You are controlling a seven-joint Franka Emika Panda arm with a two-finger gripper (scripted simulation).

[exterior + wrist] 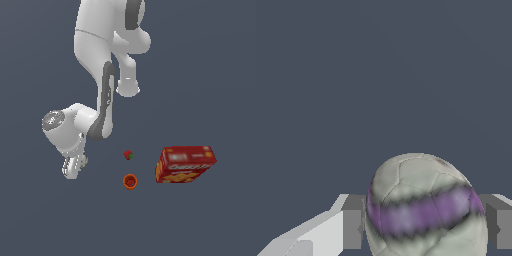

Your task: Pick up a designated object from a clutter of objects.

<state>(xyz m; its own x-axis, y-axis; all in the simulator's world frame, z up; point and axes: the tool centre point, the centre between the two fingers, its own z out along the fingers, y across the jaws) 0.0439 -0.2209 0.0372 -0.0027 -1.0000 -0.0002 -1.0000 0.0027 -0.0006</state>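
In the wrist view the whitish-grey ball, with a purple band across it, fills the gap between my two grey fingers. Both pads touch its sides, so my gripper is shut on it. In the exterior view the gripper is low at the exterior view's left, and the hand hides the ball there. The red strawberry, the orange-red cup and the red cracker box lie apart from the gripper, toward the exterior view's right.
The arm's white links rise above the gripper in the exterior view. The floor is a plain dark grey-blue surface all around.
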